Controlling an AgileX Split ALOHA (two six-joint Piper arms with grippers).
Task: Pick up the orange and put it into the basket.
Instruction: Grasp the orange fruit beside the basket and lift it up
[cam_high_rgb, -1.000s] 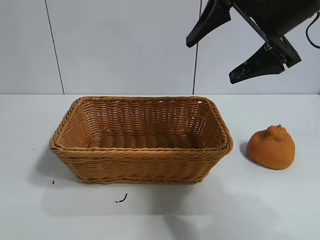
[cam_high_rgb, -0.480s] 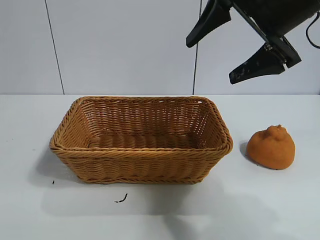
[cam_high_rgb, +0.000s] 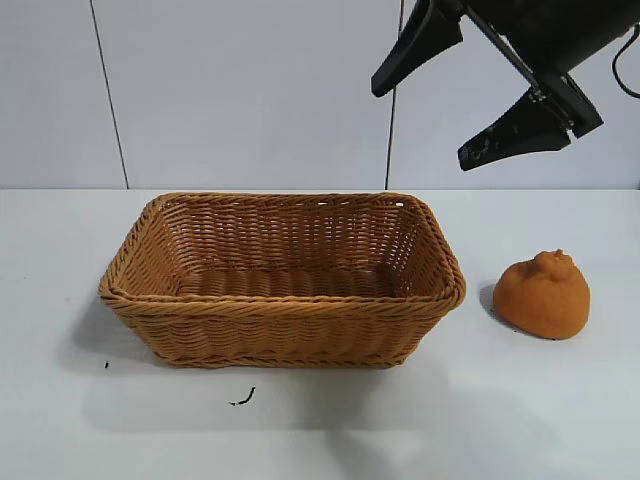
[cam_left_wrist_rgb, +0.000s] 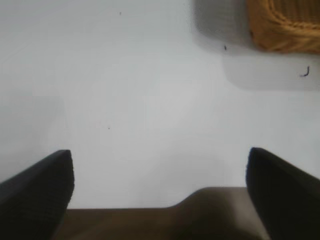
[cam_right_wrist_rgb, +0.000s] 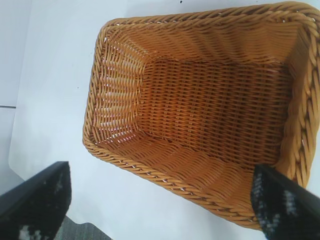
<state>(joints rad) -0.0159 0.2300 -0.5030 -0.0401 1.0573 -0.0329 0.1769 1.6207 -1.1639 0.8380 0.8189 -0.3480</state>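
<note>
Orange (cam_high_rgb: 542, 295) sat lower right on table (cam_high_rgb: 560, 420), ungrasped; basket (cam_high_rgb: 283, 280) centre, empty. Right gripper (cam_high_rgb: 468, 92) hung upper right, jaws spread, ready for pick. Left gripper (cam_left_wrist_rgb: 160, 175) spread, idle.

A white bench (cam_high_rgb: 60, 430) fills the lower half of the exterior view, its far edge meeting a pale grey wall (cam_high_rgb: 250, 90). Two thin dark vertical seams divide the wall into panels. Soft, even light leaves faint shadows, and small dark specks (cam_high_rgb: 243, 398) lie just in front of the basket.
</note>
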